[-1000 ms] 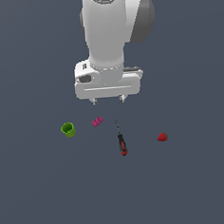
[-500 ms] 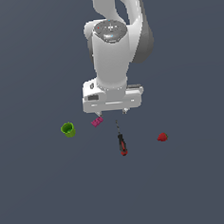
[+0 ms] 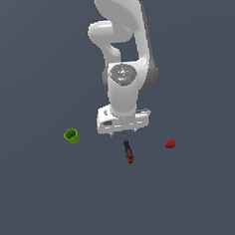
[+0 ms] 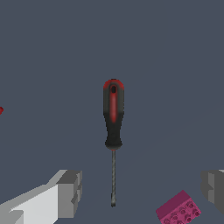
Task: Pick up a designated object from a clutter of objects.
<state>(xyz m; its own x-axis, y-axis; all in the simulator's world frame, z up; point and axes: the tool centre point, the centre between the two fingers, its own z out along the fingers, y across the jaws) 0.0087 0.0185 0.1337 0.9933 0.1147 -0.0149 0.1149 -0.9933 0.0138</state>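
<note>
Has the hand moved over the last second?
Yes. The hand has come down toward the screwdriver, which stayed put between the green cup and strawberry.

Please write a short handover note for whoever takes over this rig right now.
Tool: open, empty, jaws spread wide above the surface.
Screwdriver: lying flat and free. In the wrist view its shaft tip sits between the fingers, handle ahead of them.
Magenta brick: close beside the shaft tip, near one finger, hidden by the arm in the exterior view.
Green cup: off to the exterior view's left. Strawberry: to its right.
Done: tool brought over the screwdriver.
Left: centre on the handle, descend, close, lift. Mind the brick, probably.
</note>
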